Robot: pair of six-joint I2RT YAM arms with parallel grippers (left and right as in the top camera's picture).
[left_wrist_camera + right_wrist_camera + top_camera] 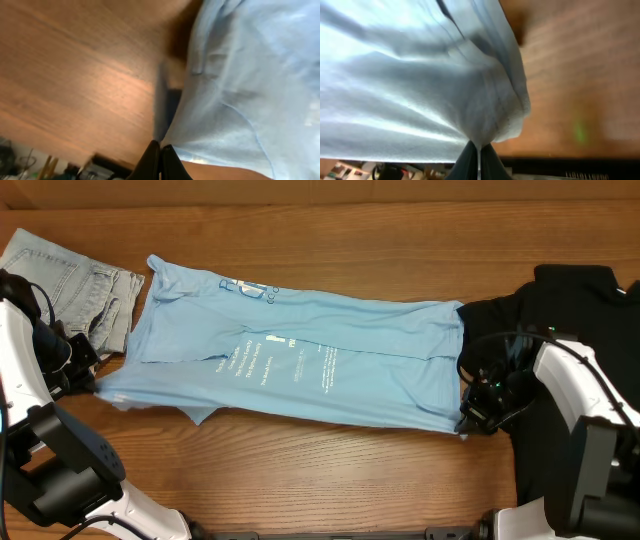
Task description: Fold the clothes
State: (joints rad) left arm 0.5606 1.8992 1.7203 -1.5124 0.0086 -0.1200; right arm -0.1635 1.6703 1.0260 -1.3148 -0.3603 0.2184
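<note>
The sky-blue T-shirt (300, 365) with white print lies stretched lengthwise across the table, partly folded. My left gripper (92, 383) is shut on its left near corner; in the left wrist view the jaws (160, 147) pinch the blue cloth (240, 90). My right gripper (468, 418) is shut on the shirt's right near corner; in the right wrist view the jaws (479, 149) pinch bunched blue cloth (420, 85). A black T-shirt (560, 310) lies at the right under my right arm. A pale denim piece (70, 280) lies at the far left.
Bare wooden table (330, 470) runs along the near side and the far side (350, 250). The table's front edge is well below the shirt. The white arm bases stand at the lower left and lower right corners.
</note>
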